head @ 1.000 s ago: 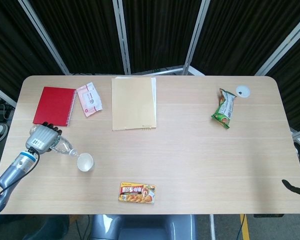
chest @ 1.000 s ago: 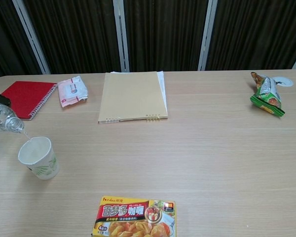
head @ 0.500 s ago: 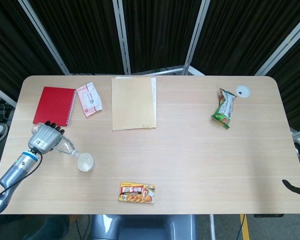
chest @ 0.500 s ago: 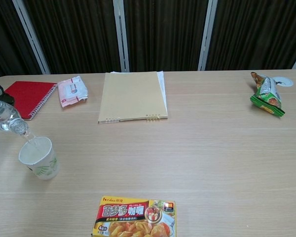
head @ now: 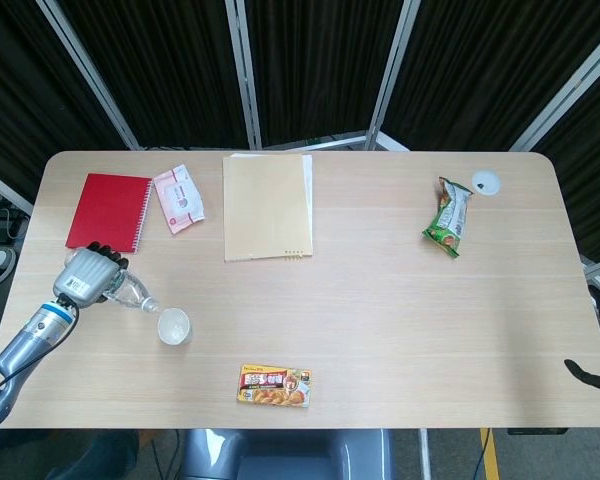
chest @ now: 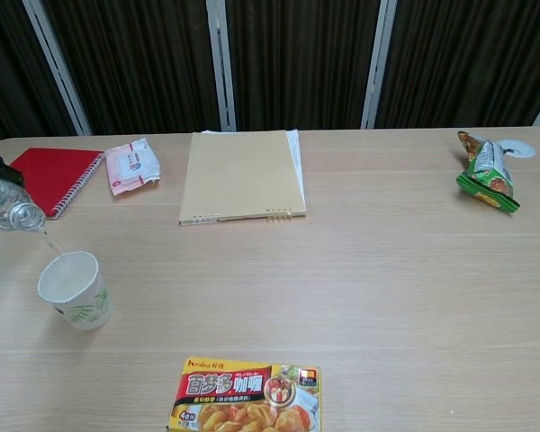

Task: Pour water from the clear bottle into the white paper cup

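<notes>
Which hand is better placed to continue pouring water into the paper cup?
The left hand: it holds the tilted clear bottle with its mouth over the white paper cup.

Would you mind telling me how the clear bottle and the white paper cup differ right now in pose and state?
The clear bottle is tipped with its mouth aimed down toward the cup, while the white paper cup stands upright on the table. The bottle is held off the table by the left hand; the cup stands free, with nothing gripping it. The bottle is see-through; the cup is opaque white with a green print. A thin stream of water links them.
</notes>
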Available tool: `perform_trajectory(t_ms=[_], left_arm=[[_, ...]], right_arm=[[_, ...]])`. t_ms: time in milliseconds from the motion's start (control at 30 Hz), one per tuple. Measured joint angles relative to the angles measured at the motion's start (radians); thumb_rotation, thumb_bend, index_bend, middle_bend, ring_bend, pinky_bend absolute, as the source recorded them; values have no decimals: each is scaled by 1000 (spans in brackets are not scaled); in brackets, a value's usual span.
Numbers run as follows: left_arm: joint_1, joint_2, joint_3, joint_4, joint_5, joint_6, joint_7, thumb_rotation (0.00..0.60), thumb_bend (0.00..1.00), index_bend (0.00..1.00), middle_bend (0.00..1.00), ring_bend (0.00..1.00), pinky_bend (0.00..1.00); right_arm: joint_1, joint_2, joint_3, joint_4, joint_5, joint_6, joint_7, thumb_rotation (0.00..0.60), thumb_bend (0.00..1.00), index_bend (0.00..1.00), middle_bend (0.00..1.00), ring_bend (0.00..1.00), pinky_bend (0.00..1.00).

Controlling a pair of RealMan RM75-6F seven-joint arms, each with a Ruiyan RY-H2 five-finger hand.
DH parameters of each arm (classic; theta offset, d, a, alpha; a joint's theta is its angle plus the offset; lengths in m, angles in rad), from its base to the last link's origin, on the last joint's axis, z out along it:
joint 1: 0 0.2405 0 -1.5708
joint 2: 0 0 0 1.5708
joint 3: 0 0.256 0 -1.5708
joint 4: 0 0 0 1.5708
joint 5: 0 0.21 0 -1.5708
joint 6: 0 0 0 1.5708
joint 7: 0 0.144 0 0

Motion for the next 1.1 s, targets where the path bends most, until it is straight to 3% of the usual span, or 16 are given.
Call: perform_trajectory(t_ms=[133,333,600,833,1100], left_arm=[[4,9,11,-4,8,11,-144,600,685,539,507,332,366],[8,29,10,-36,0,23,-453,600,674,539,507,332,366],[-7,78,-55,-177,-78,-4,-856,600,665,542,507,332,366],[-19,69,-139,-269,-172,-25,-968,600,662,550,509,334,366],[-26,-48,-202,-279,-279,-99,-1035,600,656,550,514,337,366]], right_arm=[[1,-2,0,-2,0,-2,-7,600,0,0,0,0,0],[3,-5,-2,-4,-2,-5,-18,600,0,0,0,0,0],[6,-8,-1,-3,3,-11,-22,600,0,0,0,0,0],[7,-11,-2,0,3,-15,-27,600,0,0,0,0,0],[11,-19,-4,11,11,-28,-34,600,0,0,0,0,0]])
